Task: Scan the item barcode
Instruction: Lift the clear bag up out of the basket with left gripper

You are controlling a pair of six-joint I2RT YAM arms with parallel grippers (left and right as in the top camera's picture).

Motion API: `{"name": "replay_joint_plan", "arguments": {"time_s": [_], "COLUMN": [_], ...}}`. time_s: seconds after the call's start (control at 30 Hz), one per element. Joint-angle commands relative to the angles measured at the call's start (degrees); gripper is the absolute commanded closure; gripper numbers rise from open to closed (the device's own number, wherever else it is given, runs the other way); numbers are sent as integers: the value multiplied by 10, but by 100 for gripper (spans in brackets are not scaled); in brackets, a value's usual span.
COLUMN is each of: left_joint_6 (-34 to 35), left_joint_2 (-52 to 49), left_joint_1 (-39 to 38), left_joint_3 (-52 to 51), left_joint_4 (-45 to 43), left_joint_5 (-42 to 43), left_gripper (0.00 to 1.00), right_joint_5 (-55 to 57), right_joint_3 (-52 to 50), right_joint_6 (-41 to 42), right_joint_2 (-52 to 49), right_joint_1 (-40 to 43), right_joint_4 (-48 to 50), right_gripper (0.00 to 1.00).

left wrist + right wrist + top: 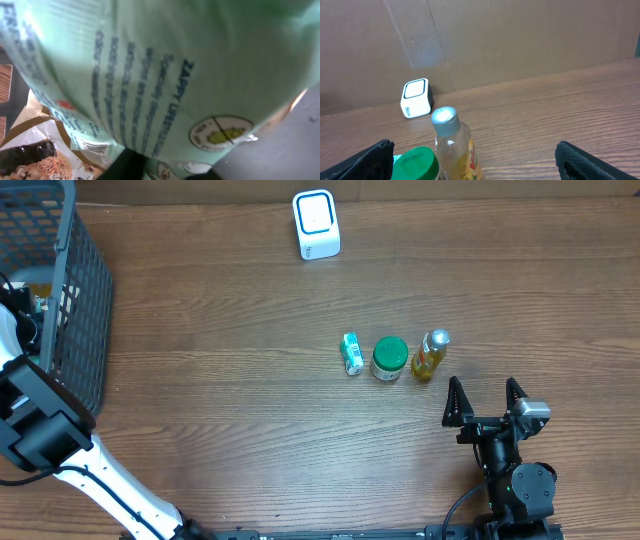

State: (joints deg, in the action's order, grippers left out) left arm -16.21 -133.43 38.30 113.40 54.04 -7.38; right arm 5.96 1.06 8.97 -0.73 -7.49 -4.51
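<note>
While wide open, right gripper (483, 384) near bottle (431, 355).

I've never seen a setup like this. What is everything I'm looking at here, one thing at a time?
table: one, brown wood, under everything
basket: one, dark grey mesh, left edge of the table
scanner: one, white with a blue-rimmed face, far side, middle
carton: one, green and white, mid-table, left end of a row
jar: one, green lid, middle of the row
bottle: one, yellow with a silver cap, right end of the row
packet: one, pale green with print, filling the left wrist view
food packs: at least one, white and brown, beneath that packet
left arm: one, white and black, at the basket
right hand: one, black, open, just short of the bottle
</note>
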Motion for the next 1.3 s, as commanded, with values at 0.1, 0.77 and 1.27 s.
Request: {"name": "replay_joint_plan", "arguments": {"time_s": [0.1, 0.77, 1.27], "left_joint_6": [109, 270, 296], "left_joint_2": [-16, 243, 391], "left_joint_1": [-3, -4, -21], "left_joint_3": [24, 113, 113], "left_joint_4": [37, 115, 149], "left_joint_5": [23, 73, 221], "left_gripper": [94, 96, 96], "right_joint_5": [-1, -1, -1], "right_joint_3": [-6, -6, -6], "right_joint_6": [-3, -3, -3], "right_joint_2": [6, 6, 6], "right_joint_1": [1, 1, 1], "right_joint_4": [3, 3, 3], "right_gripper": [0, 0, 0]}}
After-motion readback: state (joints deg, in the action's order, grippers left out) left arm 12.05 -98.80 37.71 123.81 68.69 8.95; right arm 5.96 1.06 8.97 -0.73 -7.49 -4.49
